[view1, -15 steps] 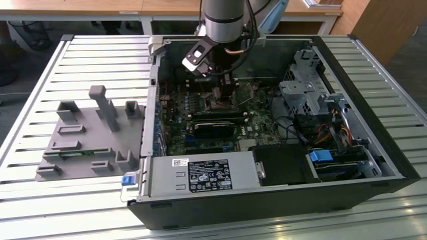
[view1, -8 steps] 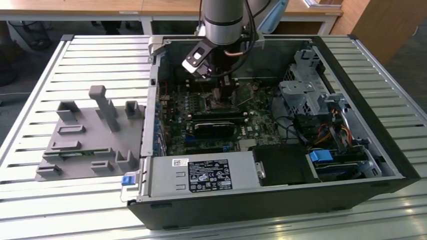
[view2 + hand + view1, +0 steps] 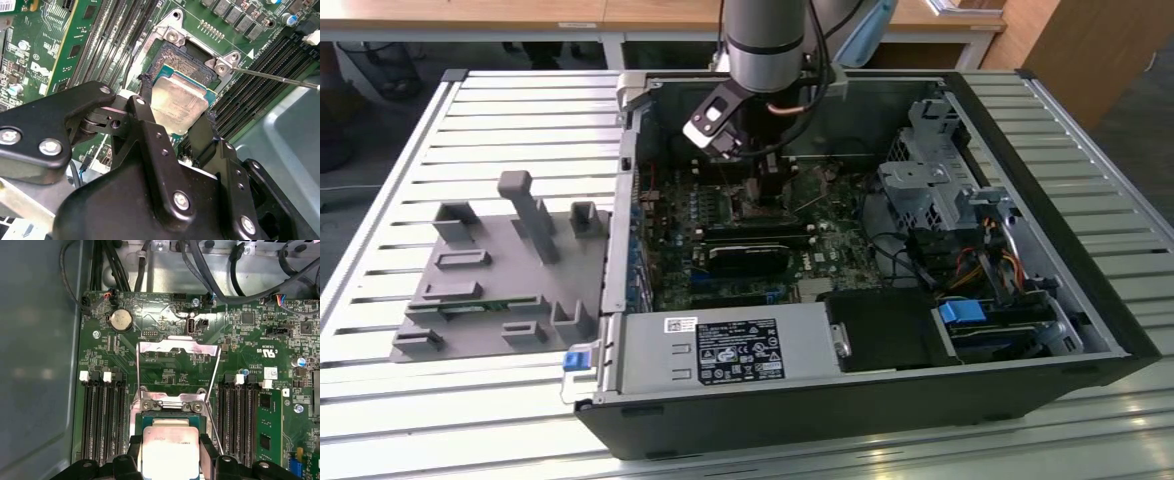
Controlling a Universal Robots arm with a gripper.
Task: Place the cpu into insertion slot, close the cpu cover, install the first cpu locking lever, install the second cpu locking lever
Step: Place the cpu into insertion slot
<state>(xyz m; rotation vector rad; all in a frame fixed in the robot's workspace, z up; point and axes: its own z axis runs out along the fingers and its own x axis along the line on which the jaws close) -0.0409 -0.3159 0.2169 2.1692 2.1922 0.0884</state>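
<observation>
The cpu (image 3: 181,100), a silvery square chip with a thin green rim, sits between my gripper's (image 3: 178,102) two black fingers, which are shut on its opposite edges. It hangs slightly tilted just over the insertion slot (image 3: 172,59), a dark square recess on the green motherboard. In the first wrist view the cpu (image 3: 169,450) is at the slot's edge (image 3: 148,418), with my gripper (image 3: 170,444) around it. The cpu cover (image 3: 175,343) is swung open and lies back beyond the slot. A thin locking lever (image 3: 275,77) sticks out beside the socket. In the exterior view my gripper (image 3: 767,190) is low inside the computer case.
Long black memory slots (image 3: 102,415) flank the socket on both sides. The open case (image 3: 854,400) holds a power supply (image 3: 727,350), a drive cage (image 3: 934,190) and cables. A grey fixture (image 3: 494,270) stands on the slatted table at the exterior view's left.
</observation>
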